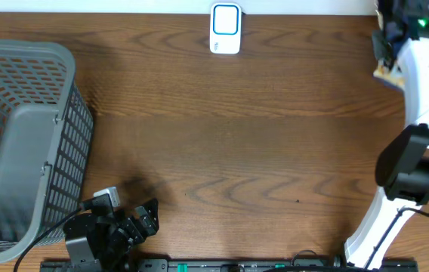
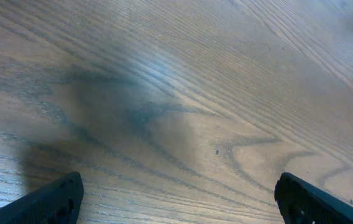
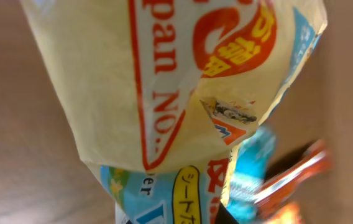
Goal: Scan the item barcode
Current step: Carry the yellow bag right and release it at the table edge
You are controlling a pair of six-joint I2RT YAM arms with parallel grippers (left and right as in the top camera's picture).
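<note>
Left gripper (image 1: 140,221) is wide open and empty, lower left of the desk (image 1: 237,151). Scanner (image 1: 225,29) sits top centre. Right gripper (image 1: 386,47) is clamped on the crinkly snack packet (image 3: 164,93) at upper right. Honestly, the floppy wrapper might crease over the barcode or slip out.

"What can't you make out from above?"

"The basket (image 1: 18,143) runs off the left edge and the right arm (image 1: 426,91) off the right one. Only a sliver of the packet (image 1: 385,72) pokes out by the right gripper (image 1: 386,51); the arm hides the rest. The scanner (image 1: 225,29) has markings too small to read."

"And the wrist views?"

"On the left, just two fingertips (image 2: 52,199) of the left gripper (image 2: 176,202) show, cut by the bottom edge. On the right, the packet fills the frame, cropped top and bottom, its print only partly readable, and it hides the fingers. Behind it, orange and blue shapes (image 3: 288,180) are too blurred to name."
</note>
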